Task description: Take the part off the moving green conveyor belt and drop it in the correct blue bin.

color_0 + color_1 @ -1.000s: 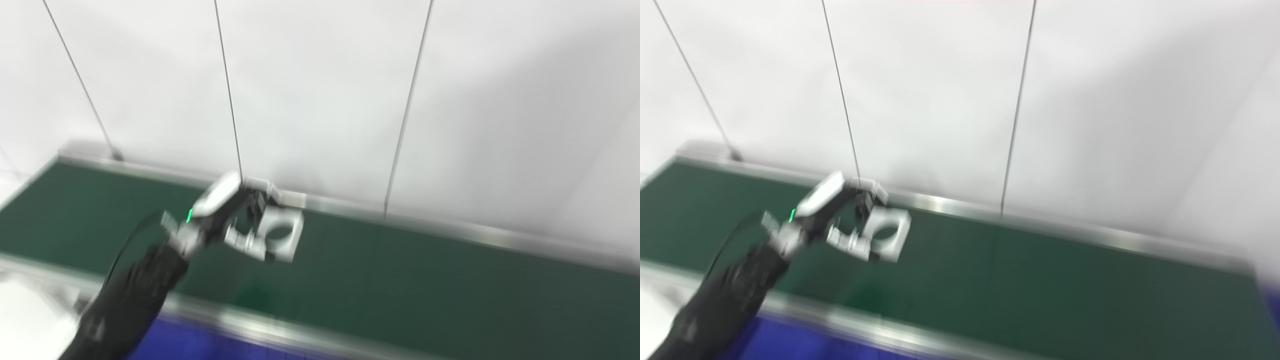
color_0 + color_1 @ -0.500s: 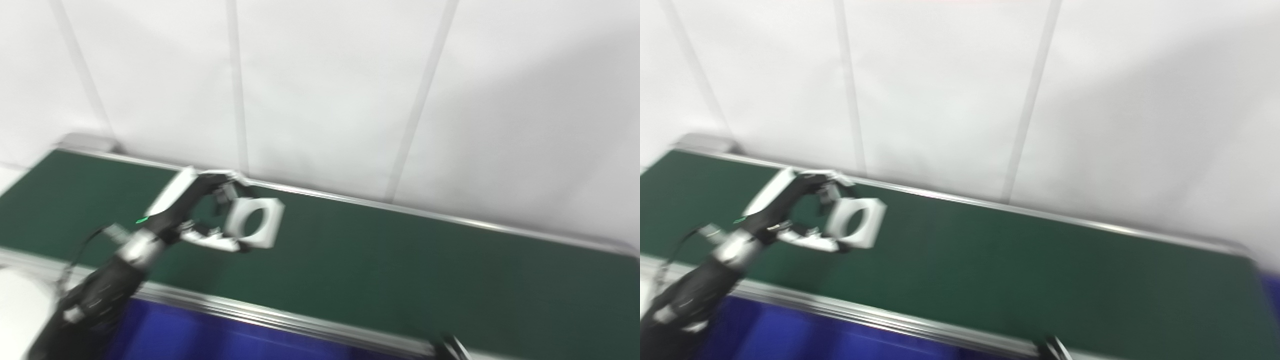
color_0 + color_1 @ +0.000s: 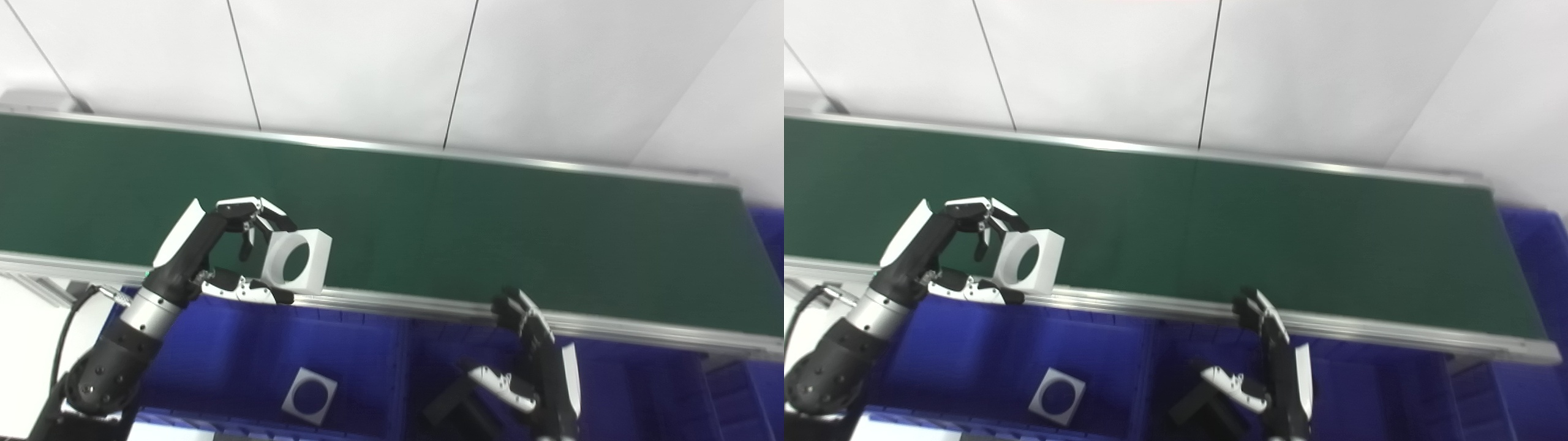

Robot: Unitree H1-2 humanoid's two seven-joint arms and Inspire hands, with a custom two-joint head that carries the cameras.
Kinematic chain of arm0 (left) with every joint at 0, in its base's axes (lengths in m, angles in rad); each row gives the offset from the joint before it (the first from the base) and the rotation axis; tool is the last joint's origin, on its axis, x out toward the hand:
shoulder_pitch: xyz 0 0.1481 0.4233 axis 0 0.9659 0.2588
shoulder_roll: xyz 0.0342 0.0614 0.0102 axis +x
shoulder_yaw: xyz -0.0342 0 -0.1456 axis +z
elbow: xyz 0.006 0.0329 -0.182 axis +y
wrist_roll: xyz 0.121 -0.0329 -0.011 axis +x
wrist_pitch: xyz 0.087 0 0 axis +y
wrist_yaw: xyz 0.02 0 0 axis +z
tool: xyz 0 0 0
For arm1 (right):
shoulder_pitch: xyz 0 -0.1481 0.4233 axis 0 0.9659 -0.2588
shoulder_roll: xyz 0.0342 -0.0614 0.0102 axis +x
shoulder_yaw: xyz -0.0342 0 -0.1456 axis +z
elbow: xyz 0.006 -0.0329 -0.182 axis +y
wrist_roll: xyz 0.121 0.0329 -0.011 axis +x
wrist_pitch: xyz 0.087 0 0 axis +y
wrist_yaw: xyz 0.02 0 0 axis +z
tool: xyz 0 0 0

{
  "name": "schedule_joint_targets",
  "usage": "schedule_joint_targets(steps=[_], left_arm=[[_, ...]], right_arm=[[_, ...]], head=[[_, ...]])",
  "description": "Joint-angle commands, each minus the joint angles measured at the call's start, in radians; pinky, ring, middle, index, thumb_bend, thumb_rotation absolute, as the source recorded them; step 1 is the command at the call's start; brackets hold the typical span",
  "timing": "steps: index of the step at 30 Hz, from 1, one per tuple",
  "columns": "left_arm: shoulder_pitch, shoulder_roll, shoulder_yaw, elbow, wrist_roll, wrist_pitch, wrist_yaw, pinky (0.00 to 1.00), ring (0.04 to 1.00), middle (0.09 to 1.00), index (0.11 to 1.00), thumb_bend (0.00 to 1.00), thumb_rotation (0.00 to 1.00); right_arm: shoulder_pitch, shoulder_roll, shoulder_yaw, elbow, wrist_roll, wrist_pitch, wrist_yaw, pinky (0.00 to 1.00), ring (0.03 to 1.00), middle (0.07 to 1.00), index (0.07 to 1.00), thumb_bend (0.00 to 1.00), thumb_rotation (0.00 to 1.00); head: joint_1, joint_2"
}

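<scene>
Left eye view puts the white part (image 3: 297, 261), a square block with a round hole through it, at centre left of the frame, pinched in the left hand (image 3: 228, 251). Fingertips (image 3: 267, 215) curl over its top edge and the thumb presses up from beneath, so the hand is closed firmly on it. The block is held up on edge, its holed face turned toward the camera and a little to the left, and it hangs over the near metal rail (image 3: 392, 302) of the green conveyor belt (image 3: 490, 220), clear of the belt surface.

What matters for the drop is what lies below. Straight down the frame from the held block, in the lower left, sits a blue bin (image 3: 245, 361), and on its floor rests a matching white square piece (image 3: 310, 387) with the same round hole. That piece lies almost directly under the held one, just a touch to the right. To my eye this looks like the correct bin, so the hand needs to come toward the bottom of the frame, past the rail, before letting go.

The right hand (image 3: 531, 361) is at lower right, over the neighbouring bin (image 3: 625, 386), which holds dark parts (image 3: 447, 404). Its fingers are spread and it holds nothing. It is well apart from the white block, so the left hand is plainly the one to finish.
</scene>
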Motion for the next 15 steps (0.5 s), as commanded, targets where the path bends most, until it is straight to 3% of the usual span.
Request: schedule_joint_targets(steps=[1, 3, 7, 12, 15], left_arm=[[0.005, 0.005, -0.002, -0.011, 0.050, -0.027, 0.011, 0.19, 0.443, 0.474, 0.487, 0.50, 0.00], [0.020, 0.007, -0.019, 0.003, 0.056, -0.046, -0.001, 0.27, 0.415, 0.486, 0.493, 0.50, 0.00], [0.046, 0.016, -0.058, 0.008, 0.064, -0.052, -0.028, 0.30, 0.410, 0.490, 0.496, 0.50, 0.00], [0.065, 0.037, -0.105, 0.009, 0.141, -0.074, -0.053, 0.35, 0.421, 0.486, 0.499, 0.50, 0.00], [0.068, 0.056, -0.126, -0.007, 0.205, -0.043, -0.077, 0.39, 0.449, 0.486, 0.490, 0.50, 0.00]], right_arm=[[-0.003, 0.009, -0.010, -0.035, -0.016, -0.040, 0.002, 0.72, 0.752, 0.775, 0.836, 0.77, 0.27], [0.001, 0.018, -0.018, -0.044, -0.023, -0.039, 0.010, 0.73, 0.753, 0.775, 0.836, 0.77, 0.28], [0.004, 0.029, -0.029, -0.057, -0.021, -0.039, 0.024, 0.73, 0.756, 0.774, 0.835, 0.77, 0.27], [0.010, 0.039, -0.045, -0.070, -0.038, -0.039, 0.035, 0.73, 0.753, 0.777, 0.837, 0.76, 0.28], [0.011, 0.042, -0.049, -0.068, -0.057, -0.039, 0.030, 0.72, 0.747, 0.775, 0.835, 0.76, 0.29]], head=[[-0.001, 0.001], [-0.014, 0.023], [-0.020, 0.044], [-0.030, 0.042], [-0.043, 0.036]])
